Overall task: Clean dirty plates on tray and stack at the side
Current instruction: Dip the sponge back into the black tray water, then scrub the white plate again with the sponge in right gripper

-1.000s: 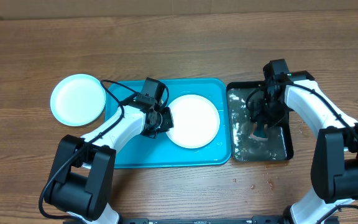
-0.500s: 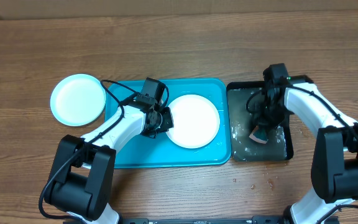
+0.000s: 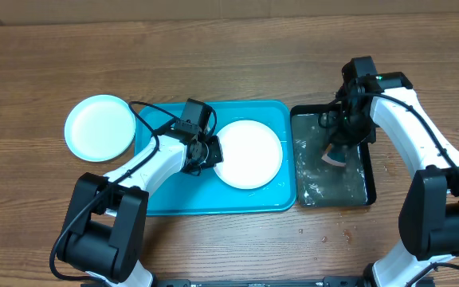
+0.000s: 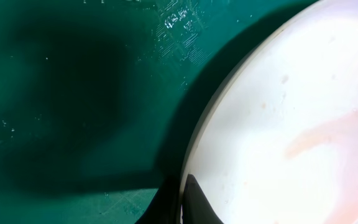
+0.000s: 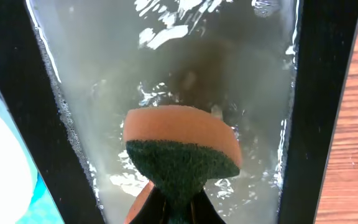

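Rising off the water, the right arm is now carrying the sponge (image 5: 179,149) a little higher and farther back than a second ago, while the left arm is staying where it was.

Just off the left edge of the tray (image 3: 158,199), the light blue plate (image 3: 98,127) is sitting on the wooden table (image 3: 229,56), looking clean and already set aside. No yellow-green plate is showing in any view.

Over the middle of the tray, the left gripper (image 4: 182,198) is pinching the left rim of the white plate (image 3: 248,154), its fingers clamped tight on the edge. That plate is lying flat on the right half of the tray, and a faint orange-red smear (image 4: 328,134) is showing on its face.

Touching the right edge of the tray, the black tray (image 3: 309,191) is holding cloudy water. Above it, the right gripper (image 5: 174,210) is squeezing the sponge, green scouring side toward the camera and orange side facing the water.

Judging by this, the wetting step is finishing and the scrubbing step is coming. The next move is calling for the sponge to travel left onto the white plate and rub the smear, while the left gripper is steadying the rim so the plate is not sliding.
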